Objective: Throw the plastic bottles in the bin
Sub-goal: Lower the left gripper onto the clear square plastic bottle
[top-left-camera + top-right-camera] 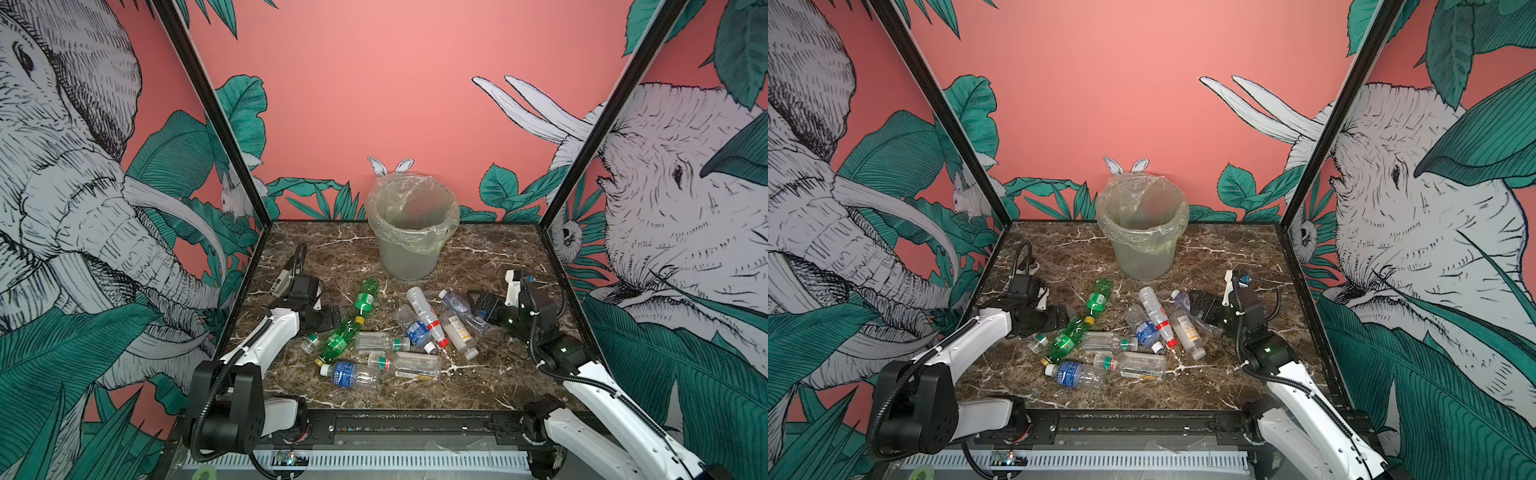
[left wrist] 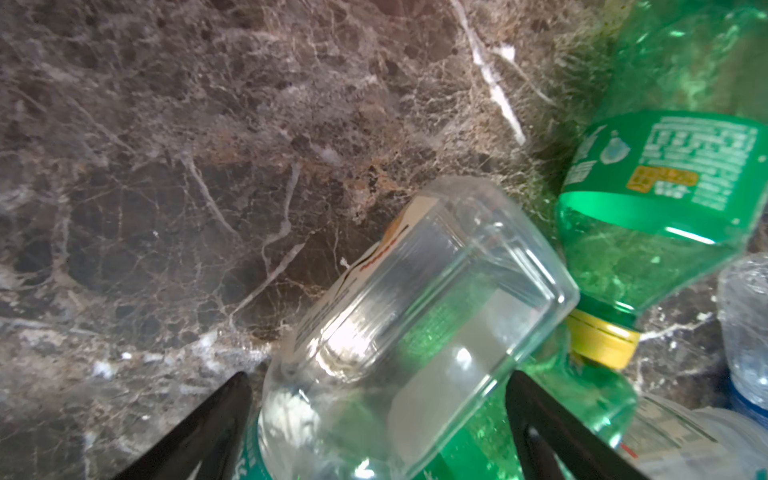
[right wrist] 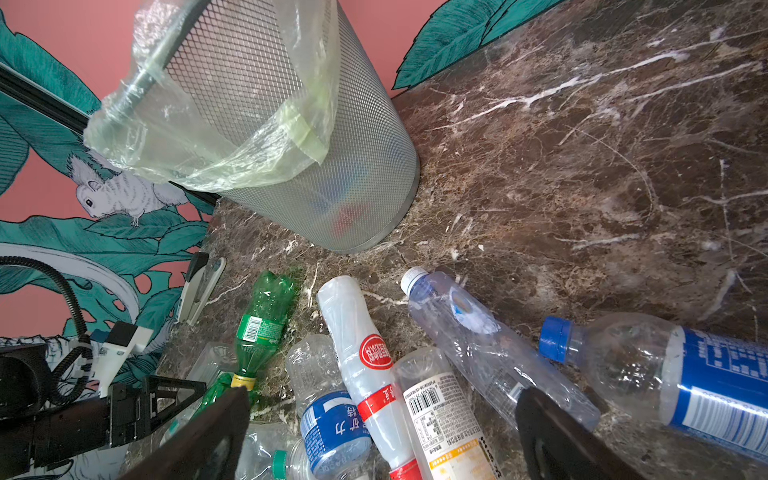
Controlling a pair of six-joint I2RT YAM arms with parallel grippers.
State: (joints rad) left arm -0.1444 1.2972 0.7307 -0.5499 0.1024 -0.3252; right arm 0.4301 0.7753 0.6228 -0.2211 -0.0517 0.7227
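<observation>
Left tool [image 2: 376, 378]: fingers apart, straddling a clear bottle [image 2: 415, 316] with flat sides. There is a thin gap on one side and the other is too close to call; it looks not yet clamped. A green bottle [image 2: 648, 232] with a yellow cap lies just beside it, at the right of the left wrist frame. Right tool [image 3: 382, 397]: fingers wide apart, nothing in them, hanging over the right end of the heap. The plastic bottles [image 1: 376, 341] all lie on their sides, touching or overlapping, in the lower middle of the table [image 1: 498, 257] in both top views. The bin [image 1: 409, 257] stands upright at upper centre, just behind the heap, bag folded over its rim. Blurred colour shows low inside it in the right wrist view; can't tell what. A stapler-like object [image 3: 199, 286] sits at the left edge, not a target. Handling, my read: the bottles look empty, so light, thin-walled, easy to crush, slick and prone to roll. Take each across the mid-body at the label, flat faces where there are any, not the cap or tapered neck, with a gentle squeeze.
</observation>
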